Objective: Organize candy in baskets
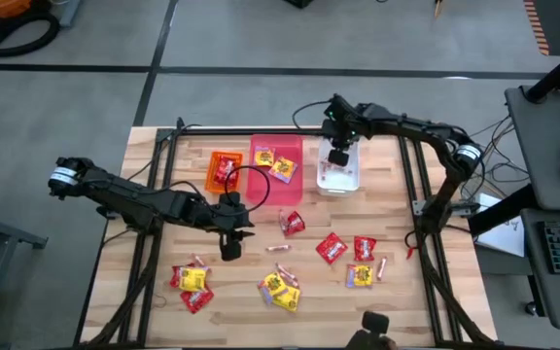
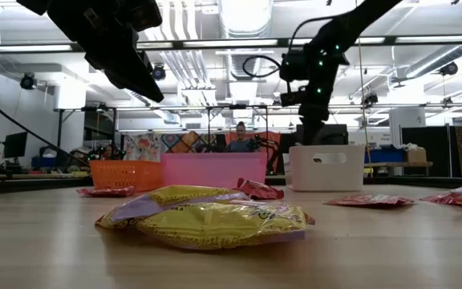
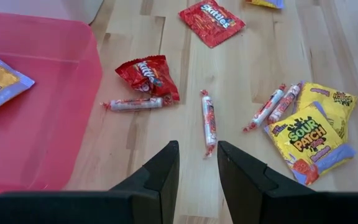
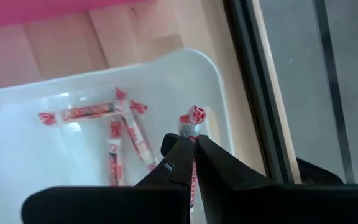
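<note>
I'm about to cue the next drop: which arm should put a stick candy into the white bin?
Right. The right gripper is shut on a stick candy directly above the white bin, which already holds several sticks. The left gripper is open and empty over the table, near a loose stick.

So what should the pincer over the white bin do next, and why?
Probably open and drop it. The right pincer is shut on a red-and-white candy stick directly above the white bin, where similar sticks already lie.
</note>
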Available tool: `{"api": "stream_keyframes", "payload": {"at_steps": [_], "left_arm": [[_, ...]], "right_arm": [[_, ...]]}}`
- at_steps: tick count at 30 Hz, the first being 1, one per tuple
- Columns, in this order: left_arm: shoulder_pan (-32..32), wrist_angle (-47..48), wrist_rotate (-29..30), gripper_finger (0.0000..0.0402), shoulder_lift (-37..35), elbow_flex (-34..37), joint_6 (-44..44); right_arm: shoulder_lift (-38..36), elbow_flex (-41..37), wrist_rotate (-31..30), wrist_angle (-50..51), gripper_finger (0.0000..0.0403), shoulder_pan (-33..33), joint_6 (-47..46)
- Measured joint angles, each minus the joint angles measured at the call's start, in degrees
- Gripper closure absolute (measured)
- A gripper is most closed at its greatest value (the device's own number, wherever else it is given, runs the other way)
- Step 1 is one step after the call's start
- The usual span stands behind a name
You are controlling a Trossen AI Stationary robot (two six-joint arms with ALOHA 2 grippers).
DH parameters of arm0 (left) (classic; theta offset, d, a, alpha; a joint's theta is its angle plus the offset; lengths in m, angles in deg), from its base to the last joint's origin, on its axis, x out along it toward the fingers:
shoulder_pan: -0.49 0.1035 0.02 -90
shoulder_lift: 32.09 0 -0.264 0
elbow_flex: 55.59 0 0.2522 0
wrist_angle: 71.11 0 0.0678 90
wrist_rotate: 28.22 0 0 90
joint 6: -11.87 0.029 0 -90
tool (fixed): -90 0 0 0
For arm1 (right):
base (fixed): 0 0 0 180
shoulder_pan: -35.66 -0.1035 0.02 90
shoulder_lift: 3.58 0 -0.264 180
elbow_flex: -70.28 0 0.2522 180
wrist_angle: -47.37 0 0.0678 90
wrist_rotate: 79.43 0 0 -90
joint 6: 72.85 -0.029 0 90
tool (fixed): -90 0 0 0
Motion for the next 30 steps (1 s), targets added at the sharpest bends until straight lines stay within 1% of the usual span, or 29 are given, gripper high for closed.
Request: {"api": "stream_keyframes", "payload": {"at_steps": [3, 7, 10, 14, 18, 22, 25, 30], "left_arm": [[0.0, 0.0, 0.1, 0.0308, 0.0, 0.0, 0.0], [0.0, 0.0, 2.0, 0.0308, 0.0, 0.0, 0.0], [0.0, 0.0, 2.1, 0.0308, 0.0, 0.0, 0.0], [0.0, -0.2, 2.1, 0.0308, 0.0, 0.2, -0.9], [0.0, -3.2, 2.0, 0.0308, 0.0, 2.2, -3.7], [-0.9, -2.8, 2.0, 0.0308, 0.0, 4.2, -6.1], [-1.6, 0.8, 1.8, 0.0308, 0.0, 4.7, -9.7], [-1.7, 10.5, 2.0, 0.0308, 0.1, 4.8, -20.9]], "right_arm": [[0.0, -0.1, 0.4, -0.1, 0.0377, 0.4, 0.7], [0.1, -0.1, 1.5, -0.3, 0.0335, 0.4, -0.3], [0.1, -0.1, 1.3, -0.5, 0.0301, 0.4, -1.6], [-0.8, 0.1, 1.3, 0.0, 0.0276, 0.3, -3.5], [-3.5, 1.1, 1.7, 1.5, 0.0271, -1.9, -7.5], [-7.1, 0.7, 4.5, 1.7, 0.0273, -6.6, -10.0], [-9.7, 0.3, 4.7, 1.5, 0.0277, -10.8, -12.6], [-13.0, -0.8, 4.6, 1.2, 0.0276, -18.1, -16.8]]}}
